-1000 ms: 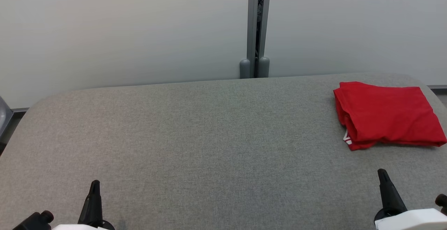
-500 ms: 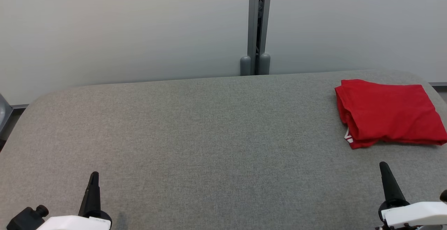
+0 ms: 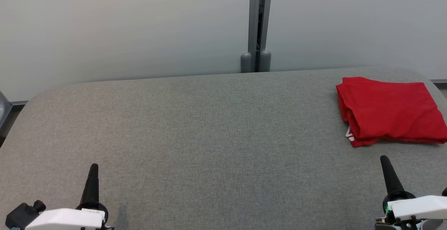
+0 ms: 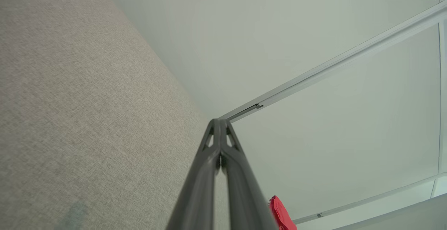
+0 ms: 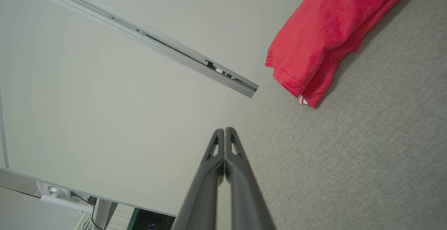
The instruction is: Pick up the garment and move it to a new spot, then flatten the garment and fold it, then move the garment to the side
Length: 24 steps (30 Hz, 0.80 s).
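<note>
Nudged slightly forward since a second ago, the left gripper (image 3: 93, 169) and right gripper (image 3: 384, 160) hover clenched and empty, while the folded red cloth garment (image 3: 389, 111) lies at the far-right side of the grey fabric tabletop (image 3: 209, 135), so the task looks complete.

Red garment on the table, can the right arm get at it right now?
Probably yes. The red garment lies just ahead of the right gripper with bare grey table between them, though its shut fingers would have to open first.
</note>
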{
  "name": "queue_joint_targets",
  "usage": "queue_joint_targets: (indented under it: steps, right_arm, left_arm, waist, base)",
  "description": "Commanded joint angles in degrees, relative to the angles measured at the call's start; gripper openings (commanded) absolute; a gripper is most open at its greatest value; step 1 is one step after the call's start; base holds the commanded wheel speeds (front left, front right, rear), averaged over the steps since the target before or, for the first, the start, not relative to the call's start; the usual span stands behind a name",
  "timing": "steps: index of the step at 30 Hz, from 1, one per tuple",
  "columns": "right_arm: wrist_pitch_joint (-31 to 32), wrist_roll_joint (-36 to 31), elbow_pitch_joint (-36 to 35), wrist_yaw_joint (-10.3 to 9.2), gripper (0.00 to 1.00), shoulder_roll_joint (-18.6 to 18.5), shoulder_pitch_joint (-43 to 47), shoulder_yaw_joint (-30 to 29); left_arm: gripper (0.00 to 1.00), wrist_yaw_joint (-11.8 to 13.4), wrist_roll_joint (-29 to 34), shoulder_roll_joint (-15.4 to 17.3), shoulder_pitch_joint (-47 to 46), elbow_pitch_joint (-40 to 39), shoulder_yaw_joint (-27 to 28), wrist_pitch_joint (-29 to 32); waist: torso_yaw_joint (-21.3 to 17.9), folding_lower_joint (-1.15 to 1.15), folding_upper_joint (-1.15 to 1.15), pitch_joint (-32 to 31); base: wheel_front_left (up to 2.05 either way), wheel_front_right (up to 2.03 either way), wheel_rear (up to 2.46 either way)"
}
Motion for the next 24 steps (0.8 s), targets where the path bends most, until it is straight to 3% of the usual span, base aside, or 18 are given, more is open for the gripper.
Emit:
queue_joint_targets:
  steps: [1,24]
  right_arm:
    - [0.3,1.2,-0.4,0.01,0.0,-0.2,-1.3,-0.4]
    - [3.2,12.5,-0.1,0.01,0.0,0.1,-3.2,-1.5]
  left_arm:
    - [0.0,-0.3,-1.2,0.2,-1.7,-0.4,0.5,0.3]
    - [0.0,-1.4,-12.8,-0.4,-4.4,0.3,1.5,3.4]
  waist:
    - [0.0,0.0,0.0,0.0]
    - [0.2,0.0,0.0,1.2]
  base:
    - [0.0,0.0,0.0]
    - [0.0,0.0,0.0]
